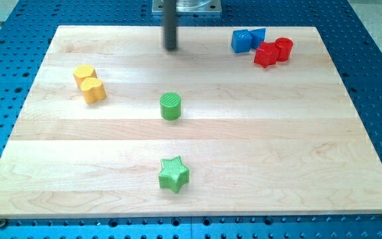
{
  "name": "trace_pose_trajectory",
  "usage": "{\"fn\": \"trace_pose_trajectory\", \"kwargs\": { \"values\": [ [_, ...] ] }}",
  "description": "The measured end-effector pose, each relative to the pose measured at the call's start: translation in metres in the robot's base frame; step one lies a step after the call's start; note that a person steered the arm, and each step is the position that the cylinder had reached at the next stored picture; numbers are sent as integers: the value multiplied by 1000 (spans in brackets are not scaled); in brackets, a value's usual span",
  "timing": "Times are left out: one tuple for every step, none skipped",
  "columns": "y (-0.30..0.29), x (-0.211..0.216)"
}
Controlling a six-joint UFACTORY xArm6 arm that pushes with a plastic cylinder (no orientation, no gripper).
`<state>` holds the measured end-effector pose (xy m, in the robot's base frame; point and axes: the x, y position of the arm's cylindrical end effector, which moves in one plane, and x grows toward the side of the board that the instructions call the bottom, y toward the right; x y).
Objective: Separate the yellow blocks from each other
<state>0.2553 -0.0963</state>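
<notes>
Two yellow blocks lie touching at the view's left: an upper yellow block (83, 74), roughly hexagonal, and a lower yellow rounded block (93, 89) just below and right of it. My tip (171, 48) stands near the board's top edge, well to the right of and above the yellow pair, touching no block.
A green cylinder (170, 105) sits near the middle, below my tip. A green star (174, 174) lies toward the bottom. At the top right, two blue blocks (247, 40) and two red blocks (273, 52) are clustered. The wooden board (323, 133) rests on a blue perforated table.
</notes>
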Motion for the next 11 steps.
{"fn": "trace_pose_trajectory", "kwargs": {
  "values": [
    [-120,22],
    [-191,87],
    [-190,144],
    [-153,121],
    [-107,93],
    [-75,93],
    [-67,94],
    [-73,106],
    [-64,118],
    [-39,118],
    [-12,118]
  ]
}}
